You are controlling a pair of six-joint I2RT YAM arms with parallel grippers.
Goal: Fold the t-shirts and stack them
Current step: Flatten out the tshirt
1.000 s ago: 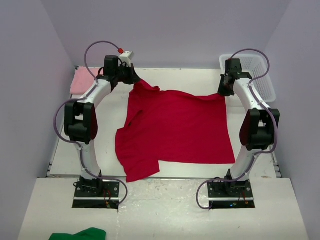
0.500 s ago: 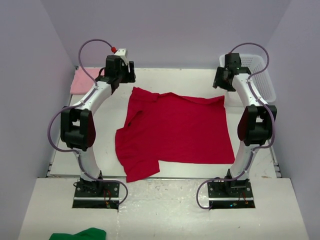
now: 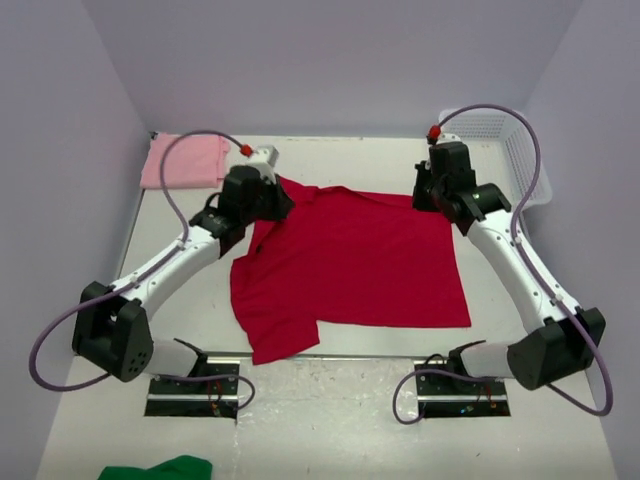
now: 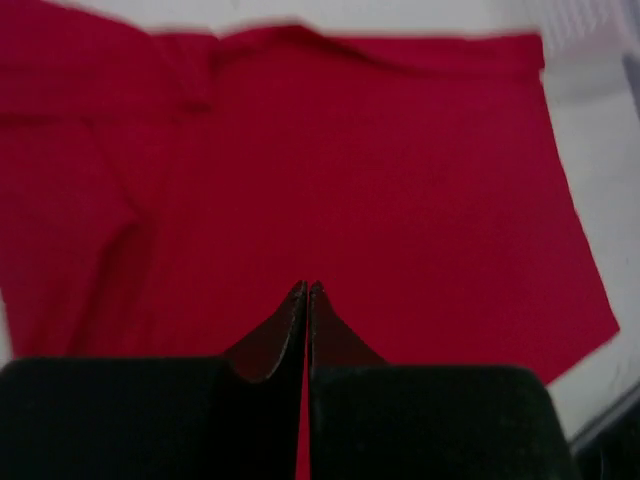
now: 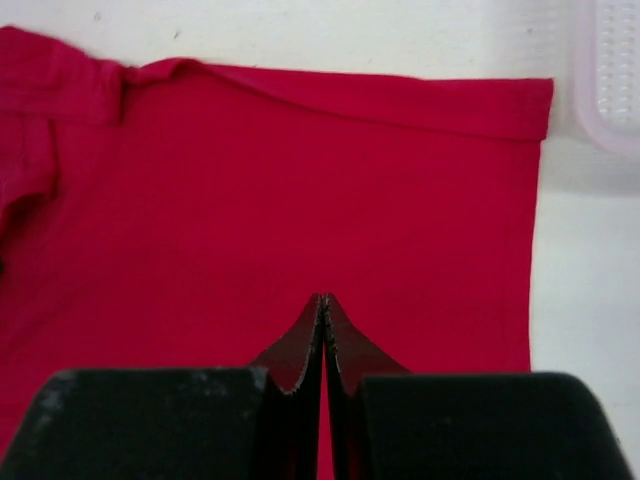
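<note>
- Cloth first: the red t-shirt lies spread at the centre of the top view, its upper hem uneven and partly folded over and one sleeve flat at lower left. Lying this flat, it looks ready for a first fold.
- Both the left gripper and the right gripper have their fingers pressed together with nothing pinched. They are poised near the shirt's upper corners, probably to take that hem.
- Folded small, the pink t-shirt sits at upper left, likely the stack's base.
- At upper right the white basket, and at the bottom edge the green cloth, lie apart from the shirt; nothing blocks the fold.

White table: red tee, pink tee, basket.
</note>
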